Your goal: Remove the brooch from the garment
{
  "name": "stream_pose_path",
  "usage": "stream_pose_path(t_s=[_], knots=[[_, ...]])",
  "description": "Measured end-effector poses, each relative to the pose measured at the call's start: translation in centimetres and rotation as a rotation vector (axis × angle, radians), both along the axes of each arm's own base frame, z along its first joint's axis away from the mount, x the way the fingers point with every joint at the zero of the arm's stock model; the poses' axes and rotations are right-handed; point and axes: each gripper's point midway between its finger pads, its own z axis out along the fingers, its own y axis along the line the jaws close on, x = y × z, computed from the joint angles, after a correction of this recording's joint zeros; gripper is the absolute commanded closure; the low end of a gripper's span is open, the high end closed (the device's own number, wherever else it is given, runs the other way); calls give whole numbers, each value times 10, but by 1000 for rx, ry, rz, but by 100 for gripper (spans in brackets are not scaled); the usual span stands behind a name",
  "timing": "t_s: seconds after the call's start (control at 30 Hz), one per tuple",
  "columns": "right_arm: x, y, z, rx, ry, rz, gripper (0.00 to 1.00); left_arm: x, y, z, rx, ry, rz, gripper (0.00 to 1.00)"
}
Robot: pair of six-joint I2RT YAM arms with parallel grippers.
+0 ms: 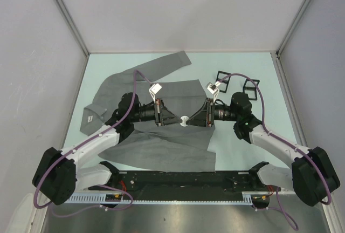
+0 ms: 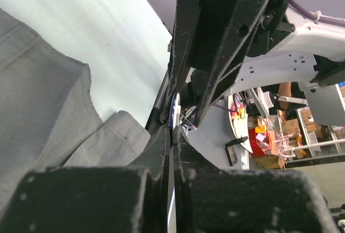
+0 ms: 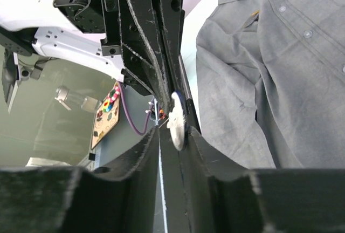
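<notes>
We count 1 large grey long-sleeved cloth garment [image 1: 161, 152], 1 small white round disc brooch [image 1: 184, 121], and 2 black open rectangular frames [image 1: 226, 77], the 2nd frame [image 1: 250, 87] just beside the 1st, on the pale green tabletop [image 1: 259, 63] to the far right. The garment lies spread out mid-tabletop, w/ one sleeve reaching toward the far edge and a white label [image 1: 88, 118] at its left end. The right wrist view shows 4 tiny pale buttons [image 3: 282, 8] in a row. The brooch sits over the garment's middle, btwn the 2 tips, thin and edge-on in the wrist views. The left end effector [image 1: 175, 120] is narrow, its jaws pinched on the brooch's edge. The right end effector [image 1: 195, 120] is also nearly closed w/ the brooch at its tips, but we can't tell if it grips.
</notes>
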Motion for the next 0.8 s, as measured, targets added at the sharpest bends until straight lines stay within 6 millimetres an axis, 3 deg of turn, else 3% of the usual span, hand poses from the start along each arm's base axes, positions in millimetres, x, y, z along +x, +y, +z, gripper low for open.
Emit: stream_pose_path(t_s=[0.23,0.43,0.6,0.8], knots=[[2,-9,3,-23,4,-67,43,3,1,0,8,5,23,100],[9,-20,9,-28,-8,-133,30,5,2,-1,15,12,43,100],[8,-18,15,-7,-10,-135,29,7,1,0,11,16,50,100],[6,-6,14,13,0,-102,37,7,1,4,-4,9,50,100]])
